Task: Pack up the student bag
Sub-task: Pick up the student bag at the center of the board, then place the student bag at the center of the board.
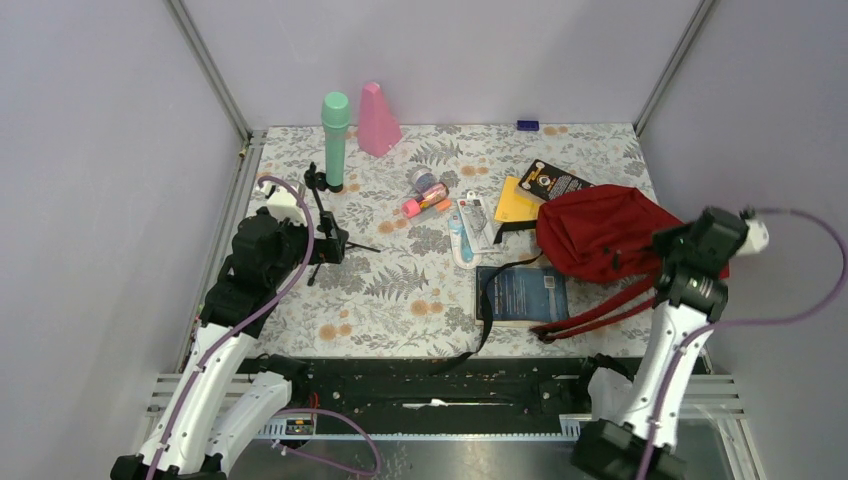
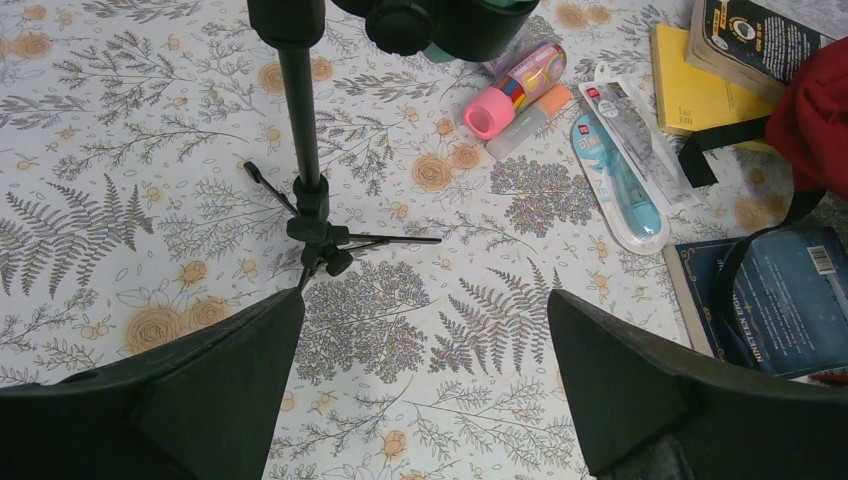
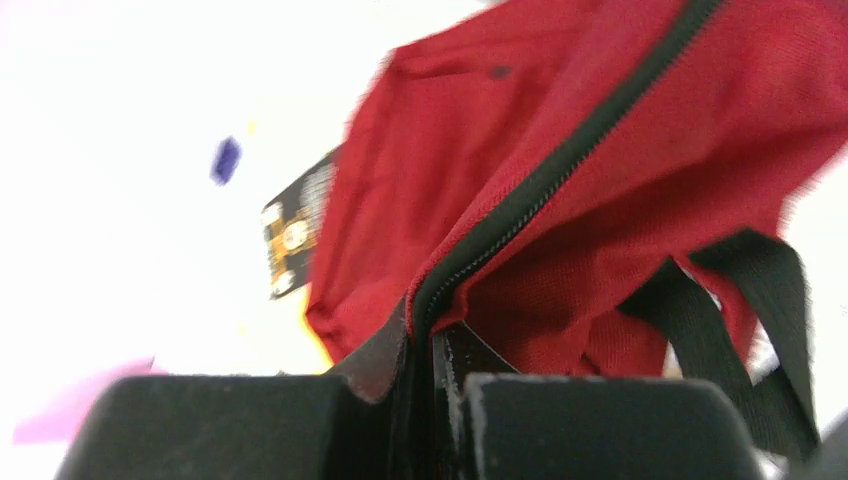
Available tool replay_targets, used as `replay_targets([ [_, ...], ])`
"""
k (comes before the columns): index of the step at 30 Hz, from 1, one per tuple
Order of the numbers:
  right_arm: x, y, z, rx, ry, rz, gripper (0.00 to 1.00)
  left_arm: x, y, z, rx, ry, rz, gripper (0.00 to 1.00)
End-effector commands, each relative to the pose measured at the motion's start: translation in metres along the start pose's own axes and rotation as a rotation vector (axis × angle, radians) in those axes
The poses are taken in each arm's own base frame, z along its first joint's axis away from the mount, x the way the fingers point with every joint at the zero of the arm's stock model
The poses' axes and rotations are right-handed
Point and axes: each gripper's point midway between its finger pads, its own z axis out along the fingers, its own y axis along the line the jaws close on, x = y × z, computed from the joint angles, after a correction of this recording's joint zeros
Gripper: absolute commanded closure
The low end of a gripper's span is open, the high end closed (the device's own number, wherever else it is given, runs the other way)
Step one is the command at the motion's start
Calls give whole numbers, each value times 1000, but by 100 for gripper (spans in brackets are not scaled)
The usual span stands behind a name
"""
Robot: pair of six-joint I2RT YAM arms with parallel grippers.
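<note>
Clearly the bag (image 1: 600, 235) is soft, limp and probably light. It lies at the right side of the table (image 1: 390, 300). The right gripper (image 3: 425, 365) is pressed together on its fabric edge beside the zipper (image 3: 560, 160), which seems a good hold. The left gripper (image 2: 422, 305) is spread wide and holds nothing.

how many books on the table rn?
3: a blue book in front of the student bag; a yellow book at the bag's left; a black book just beyond the yellow one. The bag may hide more.
</note>
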Motion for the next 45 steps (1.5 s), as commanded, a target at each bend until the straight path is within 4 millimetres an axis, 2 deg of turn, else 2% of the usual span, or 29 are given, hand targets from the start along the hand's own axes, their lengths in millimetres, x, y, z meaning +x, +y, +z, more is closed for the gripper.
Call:
replay_targets([
  [1, -34, 117, -27, -292, -62, -110, 100, -11, 1, 0, -6, -49, 4, 1],
  [5, -45, 181, -50, -414, -60, -196, 100, -9, 1, 1, -7, -43, 7, 1],
  [8, -49, 220, -73, -538, -42, -257, 100, -10, 0, 2, 0, -42, 10, 1],
  [11, -37, 258, -104, -705, 16, -349, 100, -9, -5, 2, 26, -36, 12, 1],
  [15, -2, 294, -150, -934, 115, -481, 100, -11, -19, -4, 104, -50, 14, 1],
  [19, 35, 306, -192, -1118, 235, -581, 100, -17, -36, -13, 203, -81, 36, 1],
  [24, 78, 300, -249, -1318, 419, -632, 100, -22, -62, -26, 364, -146, 94, 1],
  [26, 85, 291, -269, -1375, 469, -625, 100, -22, -71, -32, 414, -173, 132, 1],
  [28, 85, 282, -276, -1397, 480, -594, 100, -19, -80, -37, 451, -188, 165, 1],
  [31, 94, 266, -259, -1342, 454, -570, 100, -15, -95, -42, 497, -183, 187, 1],
  [38, 179, 213, -153, -1036, 557, -642, 100, -6, -135, -50, 584, -132, 175, 1],
  [42, 202, 184, -109, -885, 534, -673, 99, 14, -161, -47, 601, -63, 191, 1],
  [43, 205, 178, -102, -862, 526, -677, 92, 17, -164, -43, 576, -57, 199, 1],
  [45, 209, 168, -90, -820, 507, -685, 69, 27, -183, -39, 585, -37, 221, 1],
])
